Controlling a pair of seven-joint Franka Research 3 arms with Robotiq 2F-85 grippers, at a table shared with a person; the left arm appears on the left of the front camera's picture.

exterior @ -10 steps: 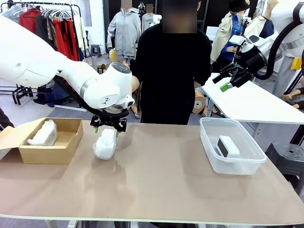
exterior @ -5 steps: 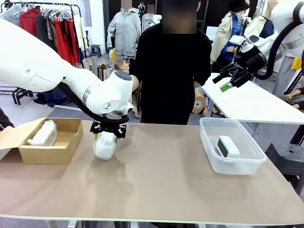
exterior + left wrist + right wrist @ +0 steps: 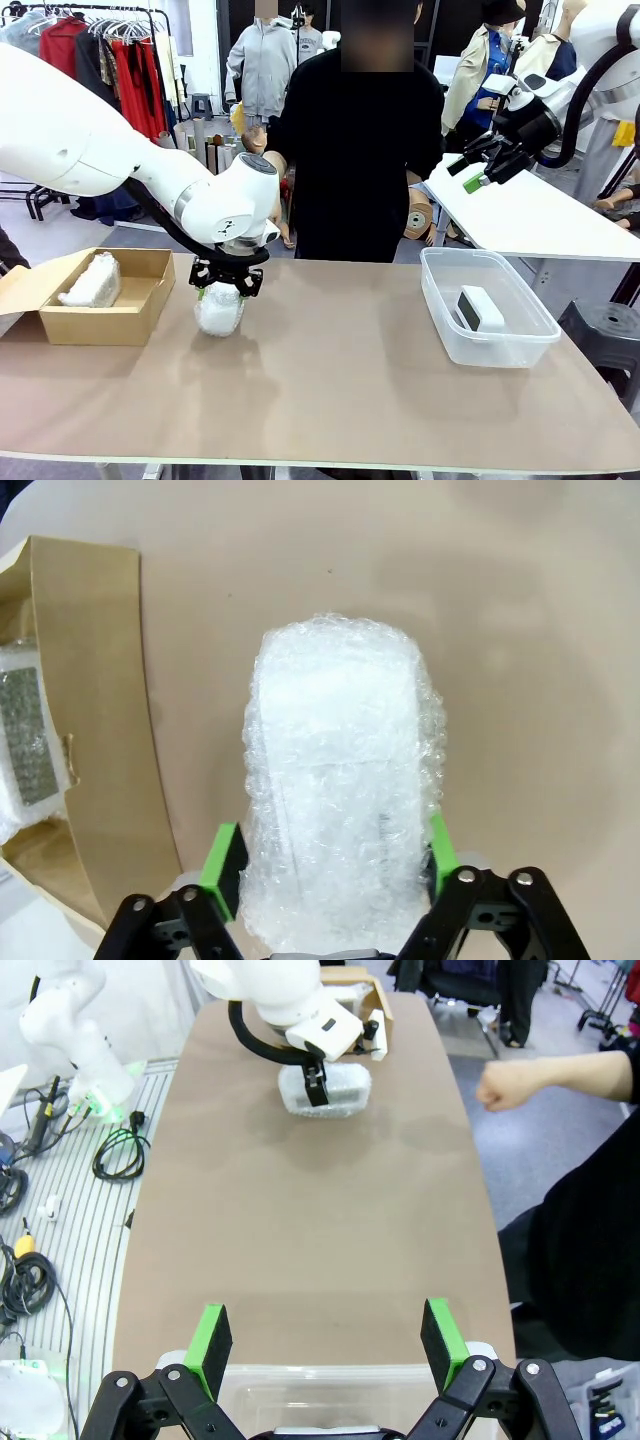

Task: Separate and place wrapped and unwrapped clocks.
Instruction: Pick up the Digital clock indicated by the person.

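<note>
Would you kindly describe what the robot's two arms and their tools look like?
Both arms are glossy white with rounded joint housings. The left arm has a grey ring at its wrist, and a thick black cable loops along it. Each tool, left and right, is a black linkage frame with silver pivot bolts, ending in two flat green pads.

Brown tabletop [image 3: 350, 390], open cardboard box [image 3: 135, 300] at its left end, clear plastic bin [image 3: 440, 300] at its right, person in black [image 3: 360, 150] standing behind, clothes rack [image 3: 120, 60] far left
</note>
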